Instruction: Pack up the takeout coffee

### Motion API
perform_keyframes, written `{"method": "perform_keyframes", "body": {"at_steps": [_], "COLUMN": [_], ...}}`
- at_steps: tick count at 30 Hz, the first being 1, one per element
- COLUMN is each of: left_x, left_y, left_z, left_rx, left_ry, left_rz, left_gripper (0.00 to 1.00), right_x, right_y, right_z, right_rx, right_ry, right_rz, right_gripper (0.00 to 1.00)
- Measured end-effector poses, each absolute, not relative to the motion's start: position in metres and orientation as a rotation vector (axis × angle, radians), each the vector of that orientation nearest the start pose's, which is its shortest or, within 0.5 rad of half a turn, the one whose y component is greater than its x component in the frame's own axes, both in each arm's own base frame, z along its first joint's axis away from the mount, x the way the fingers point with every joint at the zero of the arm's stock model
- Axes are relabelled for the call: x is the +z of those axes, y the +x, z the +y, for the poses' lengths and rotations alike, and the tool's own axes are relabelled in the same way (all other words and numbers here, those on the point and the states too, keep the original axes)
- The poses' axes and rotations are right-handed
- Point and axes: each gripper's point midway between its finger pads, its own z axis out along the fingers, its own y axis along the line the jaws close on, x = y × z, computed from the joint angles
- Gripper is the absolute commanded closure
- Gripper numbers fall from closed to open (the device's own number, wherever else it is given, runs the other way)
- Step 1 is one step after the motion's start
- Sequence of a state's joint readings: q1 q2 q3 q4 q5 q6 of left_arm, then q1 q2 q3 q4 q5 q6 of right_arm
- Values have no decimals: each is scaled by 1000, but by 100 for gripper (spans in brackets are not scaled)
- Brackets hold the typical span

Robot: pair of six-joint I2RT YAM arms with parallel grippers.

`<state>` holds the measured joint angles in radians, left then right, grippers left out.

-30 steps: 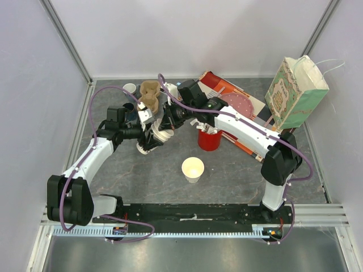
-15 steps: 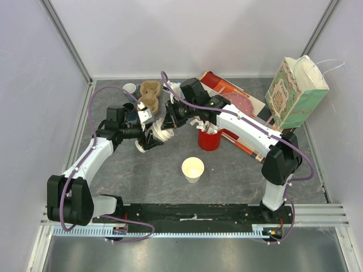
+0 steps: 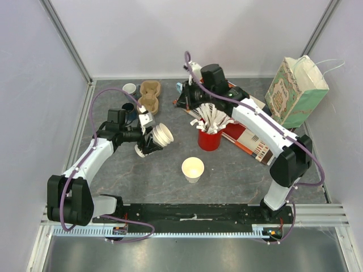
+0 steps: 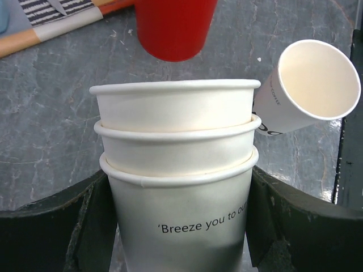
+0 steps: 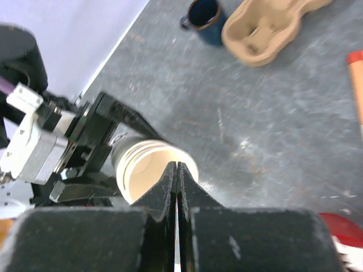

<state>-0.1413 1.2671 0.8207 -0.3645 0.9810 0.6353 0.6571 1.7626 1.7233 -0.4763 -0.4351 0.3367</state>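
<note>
Grey marbled table [image 3: 238, 170]: left end effector [image 3: 153, 138] clamped around three nested paper cups [image 4: 176, 164]; right end effector [image 5: 176, 170], held apart, jaws pressed together.

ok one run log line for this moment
left pincer: shut on cup stack | right pincer: shut, empty | loose cup: upright on table, no lid

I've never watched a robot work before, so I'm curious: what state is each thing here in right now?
Cup stack: three nested, lidless, gripped by left jaws.
Loose cup: upright, lidless, empty.
Red cup: upright, holding white sticks.
Cup carrier: empty.
Paper bag: standing.
Right jaws: shut, empty.
</note>
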Motion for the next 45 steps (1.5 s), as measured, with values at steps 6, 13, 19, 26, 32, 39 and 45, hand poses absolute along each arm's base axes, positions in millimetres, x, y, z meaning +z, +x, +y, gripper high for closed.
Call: {"method": "perform_keyframes", "body": {"at_steps": [6, 13, 19, 26, 32, 39, 45], "left_x": [149, 153, 154, 155, 157, 162, 162], "left_y": [270, 265, 265, 265, 269, 274, 275], "left_z": [-173, -177, -177, -177, -177, -177, -177], "left_rx": [-882, -928, -934, -934, -925, -909, -903], "left_ry": [1180, 1180, 1177, 1174, 1164, 1165, 1165], "left_rz": [1746, 1723, 1724, 1724, 1721, 1700, 1699], "left_gripper": [51, 51, 51, 51, 51, 51, 51], "right_x": [299, 298, 273, 234, 225, 212, 216], "right_y": [358, 332, 325, 320, 310, 298, 307], "right_z": [360, 389, 405, 405, 413, 419, 413], "right_rx": [1065, 1179, 1215, 1234, 1292, 1332, 1300], "right_ry": [-560, -638, -650, -611, -629, -638, -606], "right_rz": [2052, 2041, 2105, 2228, 2257, 2301, 2291], "right_gripper": [36, 46, 48, 52, 63, 51, 43]}}
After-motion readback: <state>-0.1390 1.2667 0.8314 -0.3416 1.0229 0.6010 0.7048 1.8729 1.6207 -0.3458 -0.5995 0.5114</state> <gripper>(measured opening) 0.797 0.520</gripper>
